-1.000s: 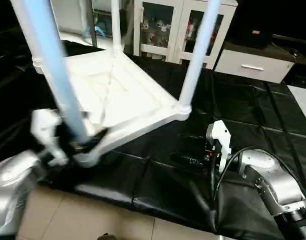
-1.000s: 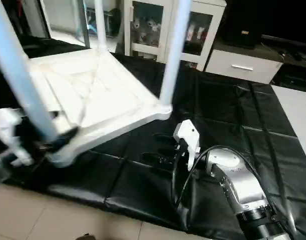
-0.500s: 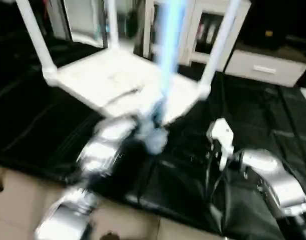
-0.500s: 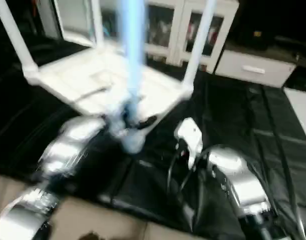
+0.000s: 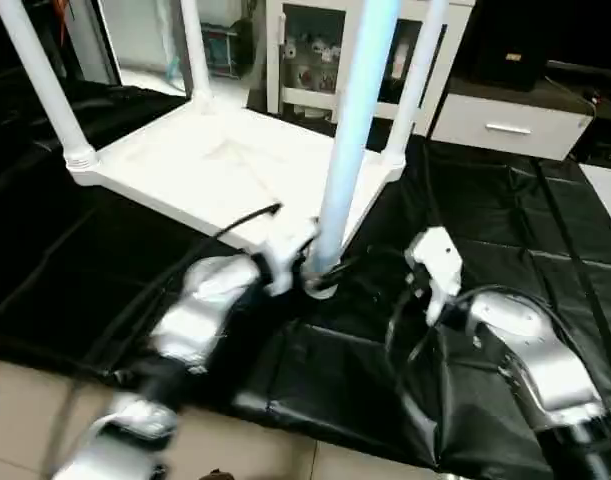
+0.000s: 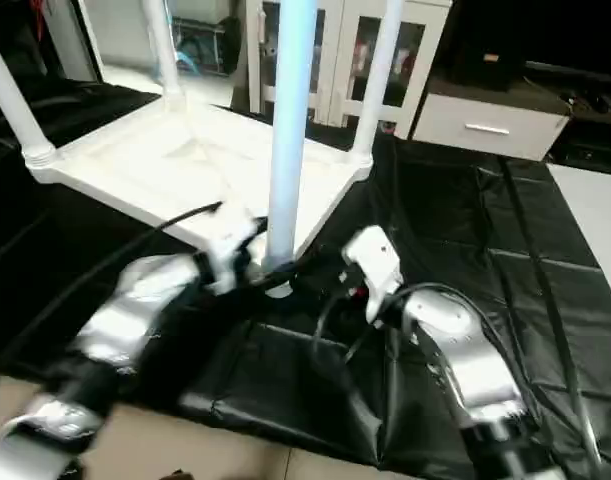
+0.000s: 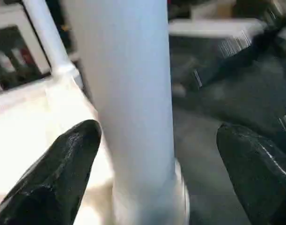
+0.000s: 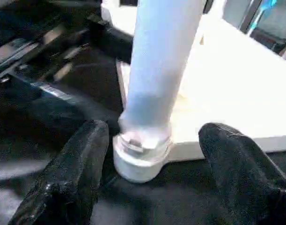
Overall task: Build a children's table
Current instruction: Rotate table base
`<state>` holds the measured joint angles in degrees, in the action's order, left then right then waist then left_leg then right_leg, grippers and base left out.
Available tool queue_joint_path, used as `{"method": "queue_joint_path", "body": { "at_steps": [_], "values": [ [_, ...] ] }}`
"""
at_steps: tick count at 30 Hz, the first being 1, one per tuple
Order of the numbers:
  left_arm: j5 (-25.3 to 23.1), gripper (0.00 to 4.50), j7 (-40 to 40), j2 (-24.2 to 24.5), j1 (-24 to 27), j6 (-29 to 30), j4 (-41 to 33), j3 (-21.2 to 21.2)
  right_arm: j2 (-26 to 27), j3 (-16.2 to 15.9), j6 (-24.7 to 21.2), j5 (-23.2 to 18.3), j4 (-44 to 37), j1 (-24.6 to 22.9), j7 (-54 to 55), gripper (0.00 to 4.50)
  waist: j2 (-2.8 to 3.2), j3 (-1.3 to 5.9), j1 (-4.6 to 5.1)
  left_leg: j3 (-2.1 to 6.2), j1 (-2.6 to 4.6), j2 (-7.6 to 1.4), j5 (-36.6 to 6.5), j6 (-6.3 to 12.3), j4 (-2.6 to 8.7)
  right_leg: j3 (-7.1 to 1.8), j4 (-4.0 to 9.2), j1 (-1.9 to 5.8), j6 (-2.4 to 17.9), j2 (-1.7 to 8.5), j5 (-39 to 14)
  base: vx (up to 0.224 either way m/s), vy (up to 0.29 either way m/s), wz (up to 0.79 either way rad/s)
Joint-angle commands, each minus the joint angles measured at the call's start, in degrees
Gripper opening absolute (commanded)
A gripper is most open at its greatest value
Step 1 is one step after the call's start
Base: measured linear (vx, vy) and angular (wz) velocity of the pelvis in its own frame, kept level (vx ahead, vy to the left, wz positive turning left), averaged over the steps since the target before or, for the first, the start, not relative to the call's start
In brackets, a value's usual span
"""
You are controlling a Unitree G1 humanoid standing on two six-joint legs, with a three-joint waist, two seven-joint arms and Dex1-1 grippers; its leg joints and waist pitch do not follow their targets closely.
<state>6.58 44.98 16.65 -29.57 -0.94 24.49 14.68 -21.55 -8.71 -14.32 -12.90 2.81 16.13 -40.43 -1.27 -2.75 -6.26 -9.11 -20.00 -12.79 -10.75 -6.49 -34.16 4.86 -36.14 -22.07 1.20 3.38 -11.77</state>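
Left gripper (image 7: 157, 173) jaws spread either side of nearest leg (image 5: 353, 130), not pinching; right gripper (image 8: 152, 173) jaws spread too, flanking that leg's corner socket (image 8: 142, 161). Children's table top (image 5: 225, 165) lies underside up on black-draped tabletop (image 5: 505, 240), legs upright, white cabinet (image 5: 315, 50) behind

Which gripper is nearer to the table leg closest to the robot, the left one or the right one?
Left. The left gripper sits at the nearest leg, open, one finger on each side of its base. The right gripper, also open, faces that leg's corner socket from slightly farther away.
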Motion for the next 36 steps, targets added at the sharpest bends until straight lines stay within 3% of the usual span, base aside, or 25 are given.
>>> {"method": "queue_joint_path", "body": {
  "at_steps": [1, 7, 10, 12, 13, 16, 19, 24, 30, 36],
  "values": [
    [0.4, 4.42, 1.8, 0.7, -0.3, 0.4, -1.1, -0.6, -0.3, 0.9, 0.6, 0.2, 0.2, 0.9, 0.1, 3.43, 0.41, 3.46, -0.01, -0.18, 0.38, -0.72, -11.9, 0.38, 4.17, -3.34, 4.68, 2.56, 9.1, 4.36, -8.8, 0.0, 0.0, 0.0],
    [-5.6, 4.42, 0.6, 3.5, -6.5, -5.9, 11.7, -0.3, 1.6, -0.4, 1.2, 1.3, 1.2, 2.3, 0.8, 3.43, 0.55, 3.64, -0.23, -0.14, 0.29, -0.61, -10.7, -0.07, 4.2, -3.36, 4.41, 2.78, 8.5, 4.49, -7.0, 0.0, 0.0, 0.0],
    [-9.2, 4.42, 1.9, 4.8, -10.9, -7.7, 18.4, 2.8, 2.6, -1.7, 0.8, 1.4, 0.5, 2.9, 0.7, 3.43, 0.75, 3.78, -0.15, -0.03, 0.04, -0.54, -9.4, -0.21, 4.17, -3.41, 4.11, 3.0, 8.7, 4.53, -4.2, 0.0, 0.0, 0.0],
    [-9.2, 4.42, 1.9, 4.8, -10.9, -7.7, 18.5, 2.9, 2.7, -1.8, 0.8, 1.4, 0.5, 2.9, 0.7, 3.43, 0.69, 3.79, -0.1, -0.02, 0.12, -0.6, -9.3, -0.33, 4.13, -3.43, 3.98, 3.0, 9.1, 4.54, -3.3, 0.0, 0.0, 0.0],
    [-12.9, 4.42, 1.6, 5.8, -13.8, -9.2, 22.6, 5.4, 4.0, -2.0, 0.9, 2.5, 1.3, 3.9, 2.9, 3.43, 0.99, 3.67, -0.05, -0.06, 0.06, -0.47, -9.3, -0.32, 4.15, -3.44, 4.15, 2.88, 9.4, 4.41, -3.0, 0.0, 0.0, 0.0],
    [-17.6, 4.42, 2.5, 6.6, -17.6, -11.4, 28.4, 8.2, 6.1, -2.0, 0.5, 3.6, 2.0, 5.4, 6.1, 3.43, 1.12, 3.74, 0.27, 0.03, 0.28, -0.32, -10.1, -1.32, 4.25, -3.51, 4.29, 2.92, 8.6, 4.45, -4.8, 0.0, 0.0, 0.0],
    [-20.9, 4.42, 3.1, 6.4, -20.7, -11.7, 32.8, 10.4, 7.9, -1.5, 0.3, 4.0, 2.6, 6.7, 8.6, 3.43, 1.39, 3.83, 0.2, 0.08, 0.3, -0.48, -9.5, -1.61, 4.16, -3.57, 3.86, 2.95, 10.2, 4.54, -1.8, 0.0, 0.0, 0.0],
    [-23.9, 4.42, 2.9, 6.4, -23.7, -11.7, 36.8, 12.8, 9.9, -0.9, 0.0, 4.4, 4.1, 7.8, 11.6, 3.43, 1.54, 3.81, 0.07, 0.09, 0.3, -0.53, -9.5, -1.77, 4.15, -3.64, 3.58, 3.1, 11.6, 4.67, 0.7, 0.0, 0.0, 0.0],
    [-28.7, 4.42, 4.8, 6.1, -26.9, -13.8, 43.2, 16.0, 12.1, -1.9, -0.8, 5.0, 5.8, 8.8, 12.5, 3.43, 1.53, 3.66, -0.17, 0.08, 0.37, -0.5, -10.7, -1.71, 4.26, -3.76, 3.93, 3.09, 11.6, 4.82, -1.6, 0.0, 0.0, 0.0],
    [-29.8, 4.42, 7.6, 5.9, -27.1, -14.9, 45.2, 17.0, 13.5, -2.4, -1.1, 6.1, 8.7, 10.2, 14.4, 3.43, 1.63, 3.66, -0.16, 0.09, 0.34, -0.59, -10.1, -1.85, 4.31, -3.79, 3.72, 3.11, 12.3, 4.93, -0.7, 0.0, 0.0, 0.0]
  ]
}}
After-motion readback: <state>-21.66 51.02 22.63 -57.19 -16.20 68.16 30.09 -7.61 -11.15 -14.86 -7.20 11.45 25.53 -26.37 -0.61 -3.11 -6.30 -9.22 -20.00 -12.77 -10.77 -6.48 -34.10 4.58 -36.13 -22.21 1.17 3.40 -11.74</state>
